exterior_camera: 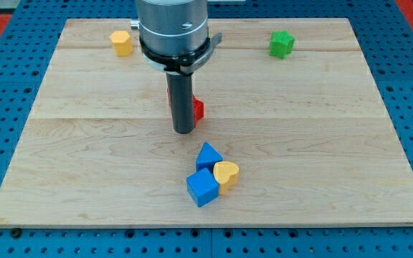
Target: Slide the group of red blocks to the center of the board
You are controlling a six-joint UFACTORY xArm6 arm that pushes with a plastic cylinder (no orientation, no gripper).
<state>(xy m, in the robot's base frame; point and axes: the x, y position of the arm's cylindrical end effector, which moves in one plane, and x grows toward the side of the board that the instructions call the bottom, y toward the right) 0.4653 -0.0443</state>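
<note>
The red blocks point(198, 110) sit near the middle of the wooden board point(321, 143), mostly hidden behind my rod; only red edges show on its left and right sides, so their shapes and number cannot be made out. My tip point(184, 132) rests on the board just below the red blocks, touching or nearly touching them.
A blue triangular block point(208, 155), a blue cube point(203, 188) and a yellow heart-shaped block point(226, 173) cluster below the tip. A yellow block point(121, 43) lies at the top left. A green star-shaped block point(281, 44) lies at the top right.
</note>
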